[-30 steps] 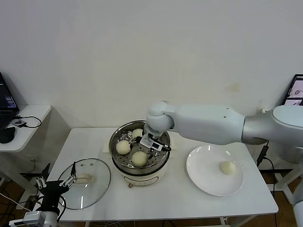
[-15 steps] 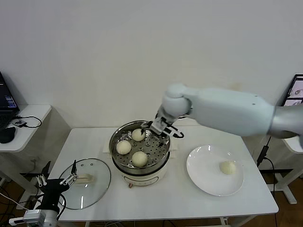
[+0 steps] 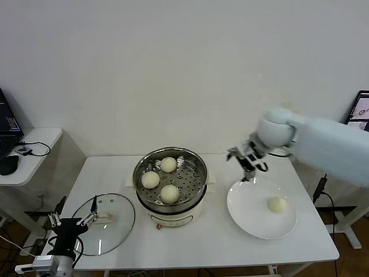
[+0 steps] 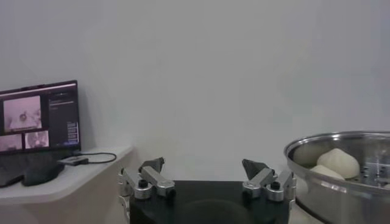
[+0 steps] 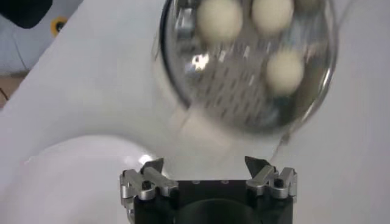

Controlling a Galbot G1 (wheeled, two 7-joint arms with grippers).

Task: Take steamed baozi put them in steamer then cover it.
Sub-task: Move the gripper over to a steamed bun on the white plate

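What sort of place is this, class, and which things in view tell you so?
Probably a robot test lab, not a kitchen: a bare white table holds only a steamer, a plate and a lid, and computer screens stand on side desks.

Right gripper (image 3: 247, 164) raised, fingers spread, left gripper (image 3: 74, 220) also raised, open

A lab or office: bare white wall, laptop (image 4: 39, 125) and mouse (image 3: 8, 164) on side desk (image 3: 34, 144).

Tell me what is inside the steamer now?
Three steamed baozi sit on the perforated tray inside the steamer. Below the tray is hidden.
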